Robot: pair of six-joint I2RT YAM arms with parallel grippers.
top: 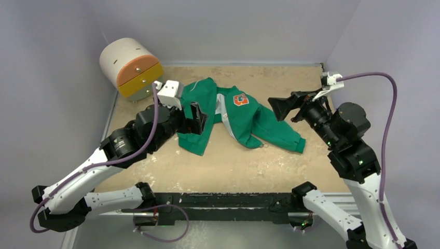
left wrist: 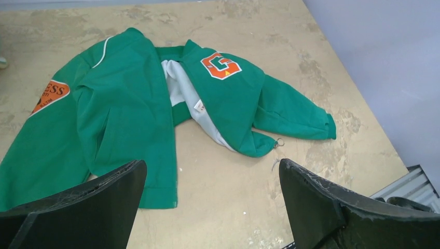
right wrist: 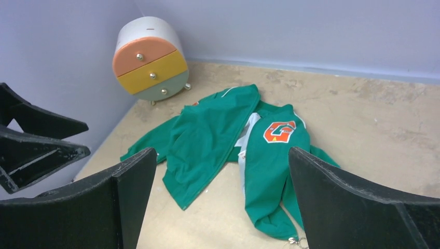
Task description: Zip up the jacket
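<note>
Pincers first: the left pincer [top: 197, 118] [left wrist: 211, 166] is spread wide with nothing between its fingers, sitting over the front panel of the jacket [top: 238, 122] [left wrist: 124, 104] [right wrist: 207, 135] that lies nearer the drawer chest [top: 132, 67] [right wrist: 150, 57]. Its tips do not touch the cloth. Over to the right pincer [top: 276, 109] [right wrist: 222, 153]: released too, jaws gaping and empty, held off the jacket's far sleeve, well apart from the drawer chest with the whole garment between them.

And the jacket itself lies on the bench [top: 207, 171], just beside the drawer chest, collar end toward the back wall. It's unzipped, folks: the two fronts splay apart and the pale lining [left wrist: 181, 88] shows between them. The orange letter patch [top: 240, 99] [left wrist: 220, 66] [right wrist: 279, 132] rides on the front farther from the drawer chest. A second orange patch [left wrist: 51, 95] marks the sleeve on the drawer-chest side. The panel farther from the drawer chest is folded back at its lower corner, and a small metal ring [left wrist: 278, 142] [right wrist: 296, 239] sits right at that corner, resting on the bench.
</note>
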